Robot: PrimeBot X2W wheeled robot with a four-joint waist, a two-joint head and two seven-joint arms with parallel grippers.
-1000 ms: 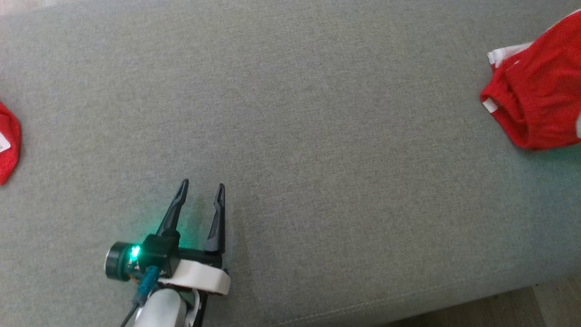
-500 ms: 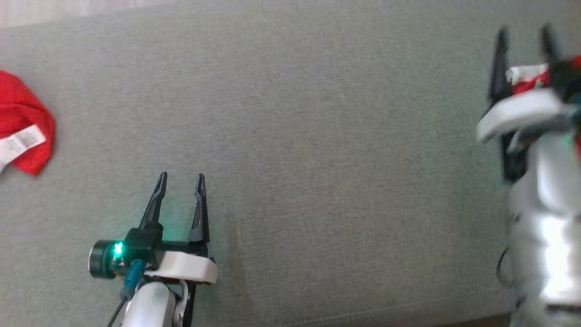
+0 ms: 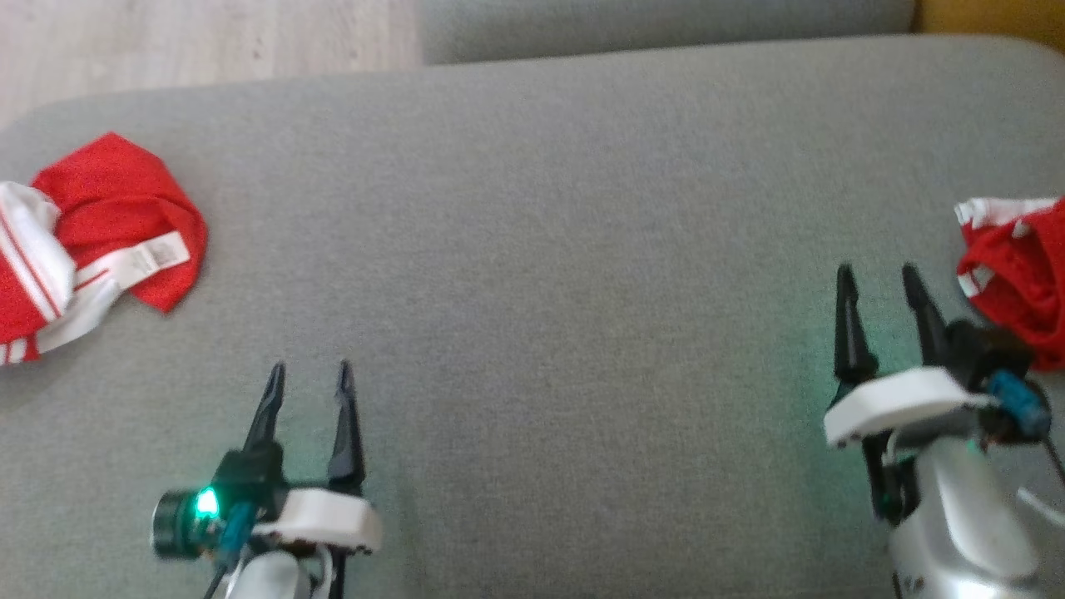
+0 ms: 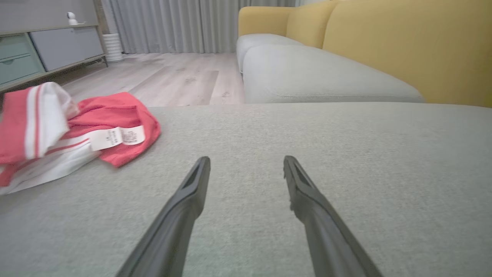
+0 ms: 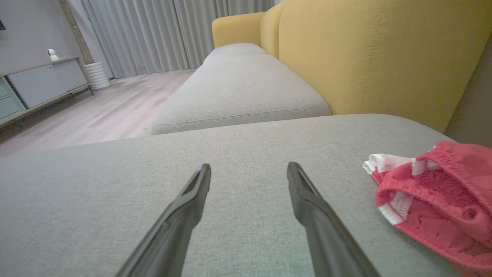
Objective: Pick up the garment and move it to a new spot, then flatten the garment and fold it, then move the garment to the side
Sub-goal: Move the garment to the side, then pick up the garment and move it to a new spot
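Left gripper (image 3: 309, 368) and right gripper (image 3: 878, 270), dark tapered fingers spread wide and empty, hover over a grey woven sofa cushion (image 3: 541, 249). Bunched red garment (image 3: 1015, 291) with ribbed white trim lies at the cushion's right end, just beside the right gripper; another crumpled red-and-white garment (image 3: 108, 225) lies far left, open cushion between.

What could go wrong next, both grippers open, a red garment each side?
Two similar heaps: the left garment and right garment could be confused. The left garment lies near the cushion edge, so a drag might tip it off. The right garment is bunched beside the right gripper; a pinch may catch several layers.
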